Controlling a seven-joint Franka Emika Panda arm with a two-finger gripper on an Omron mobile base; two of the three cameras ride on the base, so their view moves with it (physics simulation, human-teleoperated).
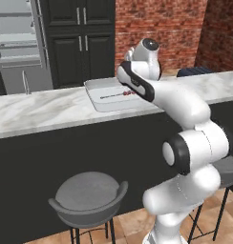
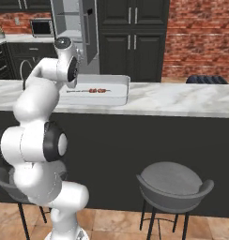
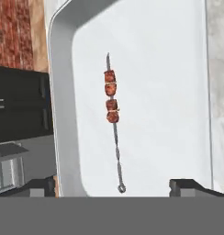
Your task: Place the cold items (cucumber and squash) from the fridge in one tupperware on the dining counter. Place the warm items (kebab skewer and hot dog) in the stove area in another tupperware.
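Hand view: kebab skewer in the white tupperware.
Left to right, the tupperware (image 3: 63, 114) rim, then the kebab skewer (image 3: 113, 120) lying flat inside it, on the marble surface (image 1: 42, 110); the jaws stand spread wide above, pinching nothing.

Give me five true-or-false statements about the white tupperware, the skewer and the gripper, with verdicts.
1. The metal kebab skewer with brown-red meat chunks lies flat inside the shallow white rectangular tupperware. True.
2. The two-finger gripper is shut on the skewer. False: its fingers stand wide apart above the container, holding nothing.
3. A hot dog lies beside the skewer in the tupperware. False: the skewer is the one item seen in it.
4. The tupperware sits on the white marble counter. True.
5. The meat chunks are spread along the skewer's whole length. False: they cluster near the pointed end, leaving the ring end bare.
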